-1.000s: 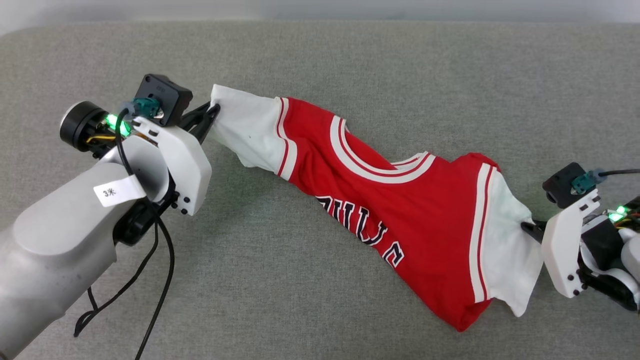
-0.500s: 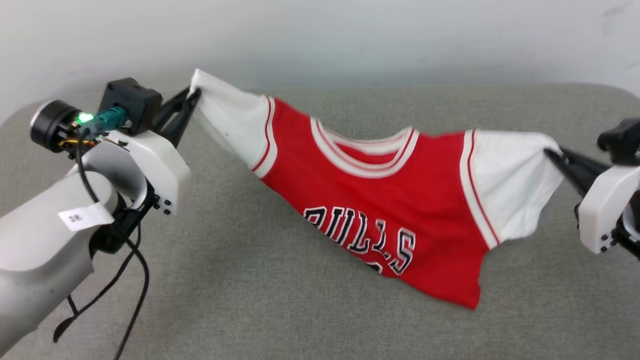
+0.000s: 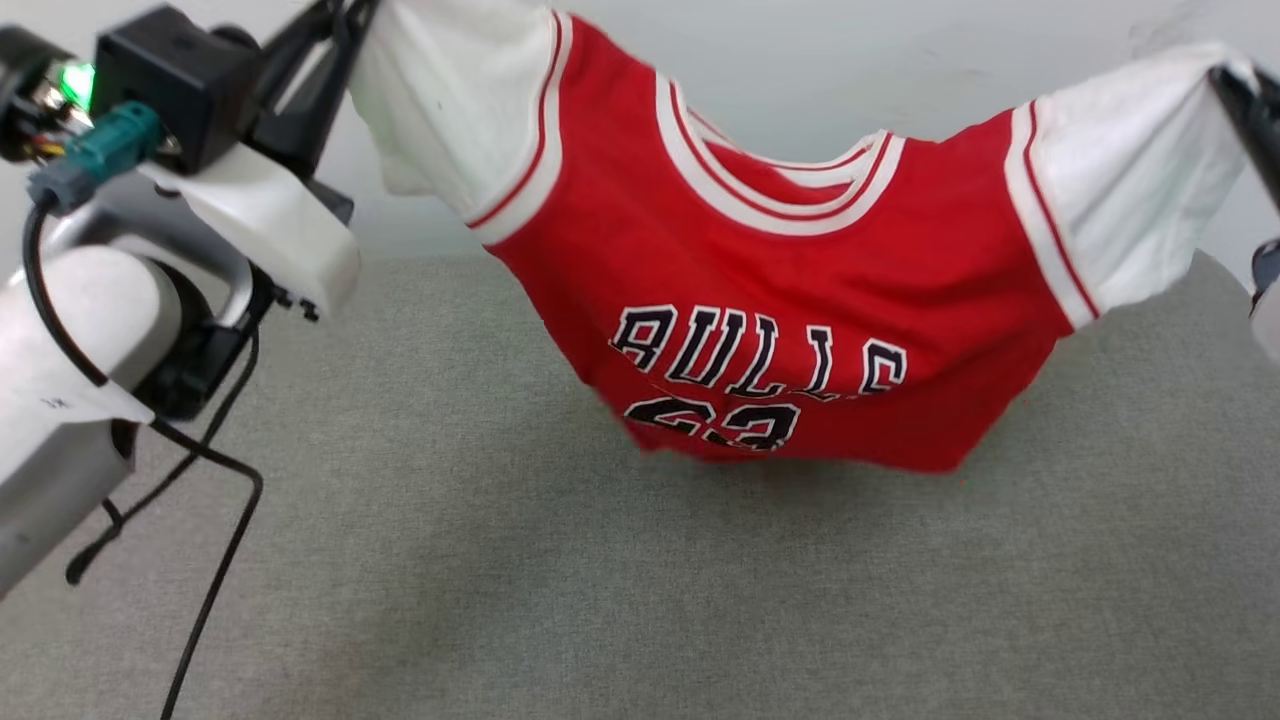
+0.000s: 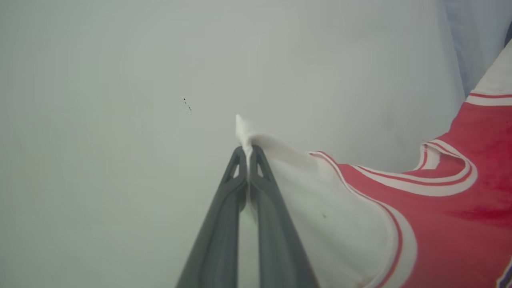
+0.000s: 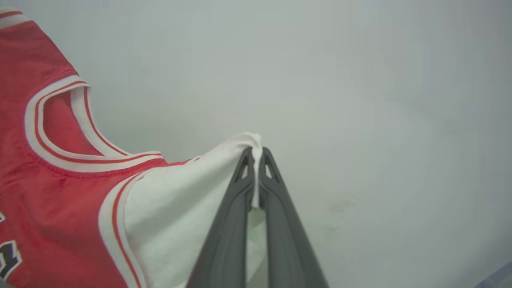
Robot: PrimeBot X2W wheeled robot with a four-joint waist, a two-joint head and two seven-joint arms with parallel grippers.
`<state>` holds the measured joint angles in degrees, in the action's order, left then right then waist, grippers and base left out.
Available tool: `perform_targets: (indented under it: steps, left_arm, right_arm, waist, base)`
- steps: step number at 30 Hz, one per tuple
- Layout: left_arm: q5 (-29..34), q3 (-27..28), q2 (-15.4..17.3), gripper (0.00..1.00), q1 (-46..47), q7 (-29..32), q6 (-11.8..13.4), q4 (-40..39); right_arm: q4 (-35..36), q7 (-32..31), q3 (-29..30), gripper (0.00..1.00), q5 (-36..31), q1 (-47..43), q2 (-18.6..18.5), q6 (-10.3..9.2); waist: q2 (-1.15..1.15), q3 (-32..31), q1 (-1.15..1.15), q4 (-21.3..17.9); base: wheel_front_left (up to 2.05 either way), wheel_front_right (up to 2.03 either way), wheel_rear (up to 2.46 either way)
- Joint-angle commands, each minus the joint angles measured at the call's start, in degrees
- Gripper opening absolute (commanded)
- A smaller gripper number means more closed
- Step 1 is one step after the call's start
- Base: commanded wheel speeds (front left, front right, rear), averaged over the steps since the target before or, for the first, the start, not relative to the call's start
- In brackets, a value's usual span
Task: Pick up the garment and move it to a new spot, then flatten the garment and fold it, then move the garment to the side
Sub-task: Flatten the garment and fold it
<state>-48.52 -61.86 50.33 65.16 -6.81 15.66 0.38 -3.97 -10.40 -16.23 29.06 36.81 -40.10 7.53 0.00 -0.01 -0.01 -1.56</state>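
The garment is red with white sleeves, red-and-white striped trim and black, white-outlined lettering. White cloth shows between the dark grey fingers. Beyond them the wall is pale grey.

Head camera faces forward at the garment; both wrist cameras, facing the wall, see it closely.

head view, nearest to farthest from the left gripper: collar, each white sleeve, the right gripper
From the left gripper, holding up the garment:
1. left white sleeve, top left, pinched in its fingers.
2. collar, upper middle.
3. right white sleeve, upper right.
4. right gripper, far right edge, pinching that sleeve.
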Motion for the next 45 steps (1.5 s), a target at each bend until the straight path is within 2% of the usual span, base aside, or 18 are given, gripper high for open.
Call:
perform_targets:
  steps: [1,7,15,22,28,35,41,45]
  left_arm:
    - [0.57,0.42,0.01,0.00,1.22,0.20,0.31,-0.21]
    - [0.82,1.93,-1.56,0.00,5.59,1.08,-0.47,-0.08]
    - [0.92,4.14,-3.55,0.00,12.05,1.57,-2.47,3.49]
    - [1.70,6.70,-7.68,0.00,21.76,0.80,-5.10,11.37]
    - [3.28,8.25,-10.77,0.00,30.14,-0.74,-8.05,19.96]
    - [4.64,9.38,-13.73,0.00,37.49,-3.11,-10.49,28.80]
    - [4.39,10.00,-15.94,0.00,39.64,-5.93,-12.59,35.70]
    - [3.62,9.94,-17.35,0.00,36.90,-7.13,-13.94,38.81]
  right_arm:
    - [0.91,-0.60,1.27,0.00,-0.97,2.00,0.99,-0.09]
    - [2.31,-3.15,3.41,0.00,-2.87,7.05,2.82,-0.09]
    - [-0.23,-5.09,2.34,0.00,-3.64,16.21,3.26,-0.09]
    - [-8.07,-5.06,-1.60,0.00,-5.45,32.35,2.41,-0.09]
    - [-15.18,-2.39,-5.46,0.00,-7.63,44.71,4.60,-0.09]
    - [-22.66,0.90,-8.69,0.00,-9.62,55.36,6.73,-0.09]
    - [-30.37,4.71,-11.92,0.00,-10.55,61.19,9.44,-0.08]
    - [-34.26,7.08,-13.96,0.00,-9.02,61.38,10.41,-0.09]
  waist:
    - [0.00,0.10,0.01,-0.01]
    - [0.00,1.84,0.01,0.13]
    - [0.00,7.70,0.01,0.31]
    - [0.00,17.36,0.01,1.17]
    - [0.00,23.37,0.01,1.18]
    - [0.00,27.21,0.01,1.63]
    - [0.00,29.21,0.01,1.94]
    - [0.00,29.80,0.01,2.22]
  base:
    - [0.00,0.00,0.00]
    - [0.00,0.00,0.00]
    - [0.00,0.00,0.00]
    - [0.00,0.00,0.00]
    - [0.00,0.00,0.00]
    - [0.00,0.00,0.00]
    - [0.00,0.00,0.00]
    - [0.00,0.00,0.00]
